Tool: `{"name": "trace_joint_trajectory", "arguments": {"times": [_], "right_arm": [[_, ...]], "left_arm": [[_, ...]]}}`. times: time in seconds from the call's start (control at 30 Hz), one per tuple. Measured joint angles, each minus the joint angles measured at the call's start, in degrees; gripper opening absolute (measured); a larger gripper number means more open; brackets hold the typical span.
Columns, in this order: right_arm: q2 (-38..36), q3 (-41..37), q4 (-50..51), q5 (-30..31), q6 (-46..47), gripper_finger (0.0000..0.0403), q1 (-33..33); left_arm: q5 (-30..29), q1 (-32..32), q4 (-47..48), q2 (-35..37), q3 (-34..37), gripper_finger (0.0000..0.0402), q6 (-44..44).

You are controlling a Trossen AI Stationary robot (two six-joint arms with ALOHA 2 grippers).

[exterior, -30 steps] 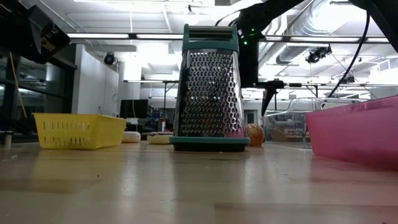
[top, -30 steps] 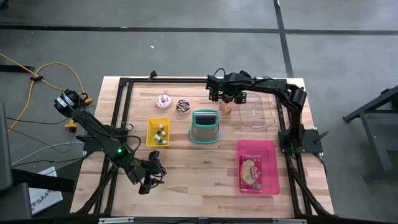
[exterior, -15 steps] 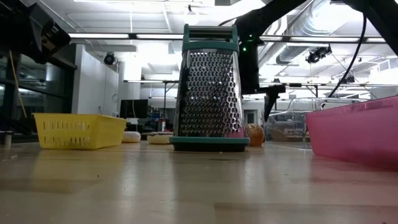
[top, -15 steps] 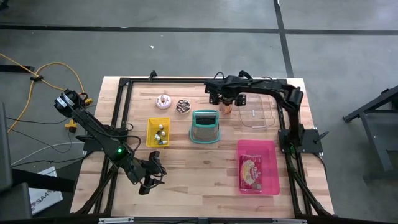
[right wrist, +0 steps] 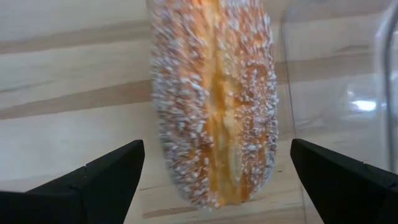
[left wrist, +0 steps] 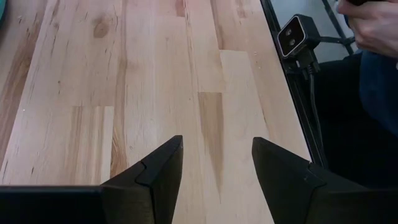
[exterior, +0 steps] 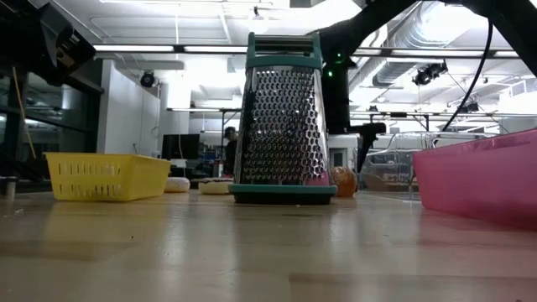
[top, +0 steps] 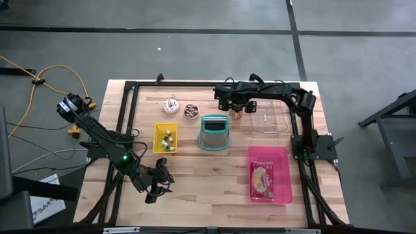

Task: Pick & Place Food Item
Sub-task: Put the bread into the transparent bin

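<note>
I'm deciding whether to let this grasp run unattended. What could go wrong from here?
1. The sugared donut stands on edge between the open right end effector fingers; an off-centre close could tip or roll it.
2. The clear container sits right beside the donut, so a finger may clip its wall.
3. The grater stands close by.

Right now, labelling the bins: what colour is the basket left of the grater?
Yellow basket, clearest in the low view.

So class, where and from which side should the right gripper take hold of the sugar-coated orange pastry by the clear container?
Grip the sugar-coated orange pastry across its narrow middle, coming from straight above. It stands on edge on the wooden table, and the open right gripper already straddles it.
</note>
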State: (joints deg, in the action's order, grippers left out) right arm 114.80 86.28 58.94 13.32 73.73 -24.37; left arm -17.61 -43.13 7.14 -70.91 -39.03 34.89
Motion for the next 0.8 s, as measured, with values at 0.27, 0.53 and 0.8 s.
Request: {"name": "trace_joint_trajectory", "arguments": {"times": [0.27,0.53,0.8], "right_arm": [[0.1,-3.0,-3.4,-0.4,0.0,0.0394,-0.3],[0.1,-3.9,-5.8,-1.3,-0.6,0.0394,-0.8],[0.1,-3.9,-5.9,-1.3,-2.0,0.0394,-0.8]], "left_arm": [[0.0,0.0,-0.1,0.0,0.0,0.0189,0.0],[0.0,0.0,-0.4,0.0,0.0,0.0189,0.0],[0.0,0.0,-0.4,0.0,0.0,0.0189,0.0]]}}
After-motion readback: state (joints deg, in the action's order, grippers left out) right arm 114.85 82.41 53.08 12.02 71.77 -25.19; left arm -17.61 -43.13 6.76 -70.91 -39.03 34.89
